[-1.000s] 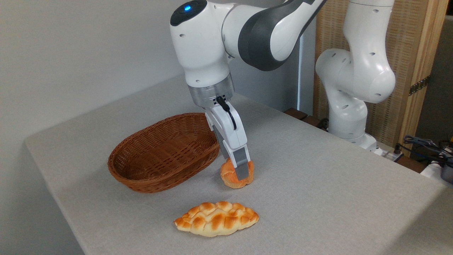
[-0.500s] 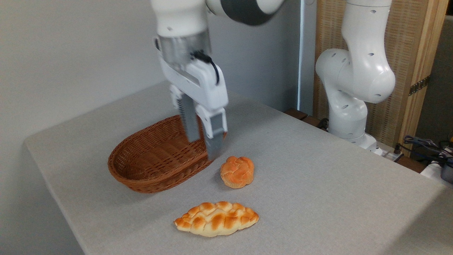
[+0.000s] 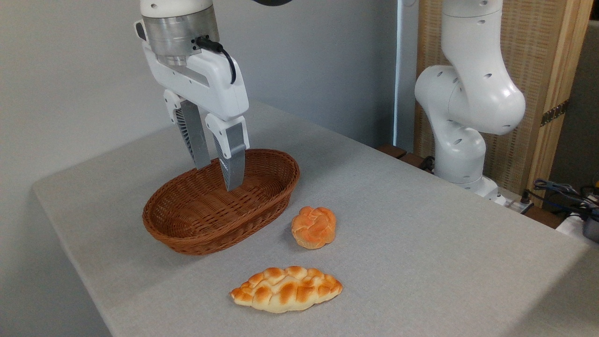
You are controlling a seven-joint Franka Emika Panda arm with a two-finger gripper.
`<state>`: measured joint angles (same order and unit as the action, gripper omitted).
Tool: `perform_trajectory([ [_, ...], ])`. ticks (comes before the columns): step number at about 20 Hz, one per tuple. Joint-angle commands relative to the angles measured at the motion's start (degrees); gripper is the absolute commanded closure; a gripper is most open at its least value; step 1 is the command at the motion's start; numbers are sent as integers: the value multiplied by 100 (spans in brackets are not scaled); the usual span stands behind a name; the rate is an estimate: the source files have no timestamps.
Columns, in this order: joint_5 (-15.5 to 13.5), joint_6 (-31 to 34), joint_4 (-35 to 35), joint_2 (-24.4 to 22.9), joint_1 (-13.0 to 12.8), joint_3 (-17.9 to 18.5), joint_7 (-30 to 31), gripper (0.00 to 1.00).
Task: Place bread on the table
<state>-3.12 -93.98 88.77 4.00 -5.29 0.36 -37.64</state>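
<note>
Bread [image 3: 313, 227] — knotted round bun — sits on the grey table [image 3: 421, 224], just right of the wicker basket [image 3: 196, 238] and apart from its rim; a braided loaf [image 3: 286, 288] lies nearer the camera. End effector [image 3: 216, 172] hangs over the basket's interior, fingers spread, nothing between them. Bun lies down and to the right of it — no contact. Judgement: placement looks complete; any next move is retreat.

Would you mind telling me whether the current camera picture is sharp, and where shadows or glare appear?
In the fixed camera view, all is sharp; the small orange-brown knotted bun casts a soft shadow leftward on the light grey table; mild glare marks the open gripper housing.
</note>
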Motion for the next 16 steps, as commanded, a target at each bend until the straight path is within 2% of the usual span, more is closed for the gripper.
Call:
perform_trajectory([
  [1, -5, 240, -149, -40, 151, -54, 46, 0],
  [8, -5, 310, 9, -145, 107, 34, -226, 0],
  [16, -5, 302, 0, -154, 133, 34, -244, 0],
])
